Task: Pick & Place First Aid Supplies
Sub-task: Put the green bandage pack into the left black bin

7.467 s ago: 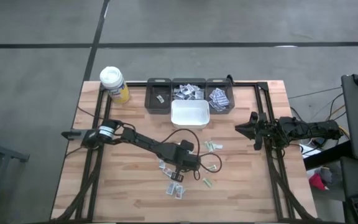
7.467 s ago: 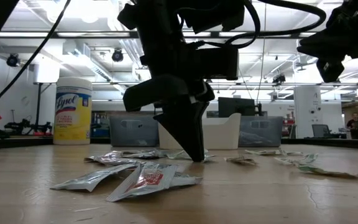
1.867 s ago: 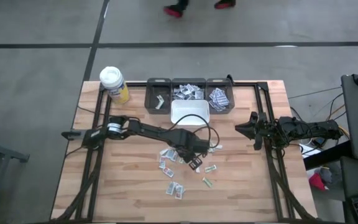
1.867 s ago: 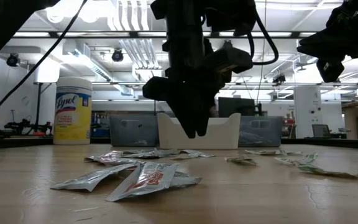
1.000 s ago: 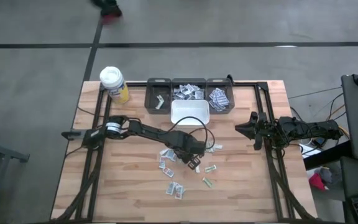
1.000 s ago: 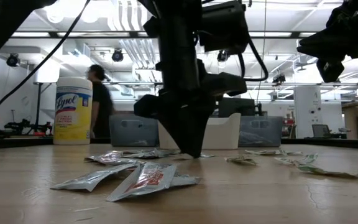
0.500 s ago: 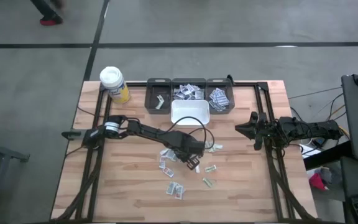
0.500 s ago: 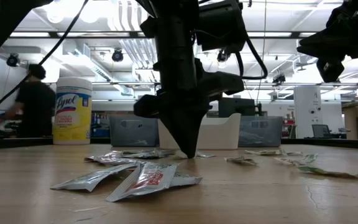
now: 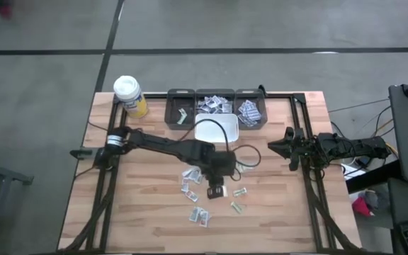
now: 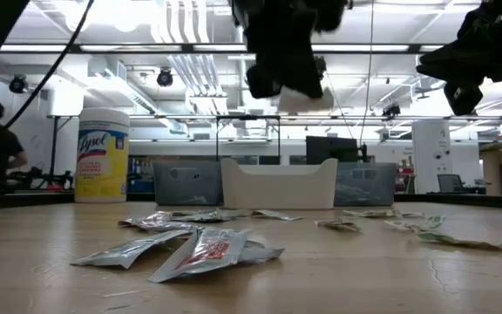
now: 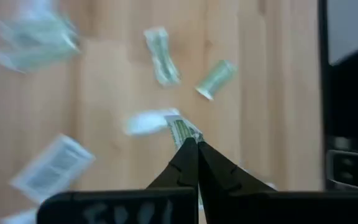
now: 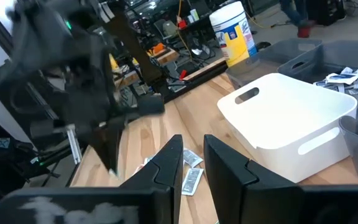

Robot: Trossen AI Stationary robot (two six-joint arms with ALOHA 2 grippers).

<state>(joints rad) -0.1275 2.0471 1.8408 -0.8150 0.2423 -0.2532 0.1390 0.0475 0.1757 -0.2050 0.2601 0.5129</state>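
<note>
With the left gripper (image 11: 193, 144) clamped on a green-printed packet (image 11: 182, 129) above the table, the pinch should be kept firm until the grey bins (image 9: 214, 108) are reached.

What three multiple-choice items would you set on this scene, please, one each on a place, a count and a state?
1. Where does the white bin stand?
A. At the table's near edge
B. Touching the right arm
C. Just in front of the middle grey bin

2. How many grey bins are there?
A. Two
B. Three
C. Five

3. The left end effector is:
A. Shut on a packet
B. Wide open
C. Shut on a cable

Answers:
1 C: the white bin sits against the grey row.
2 B: three grey bins stand side by side.
3 A: the left end effector pinches a green-printed packet.
</note>
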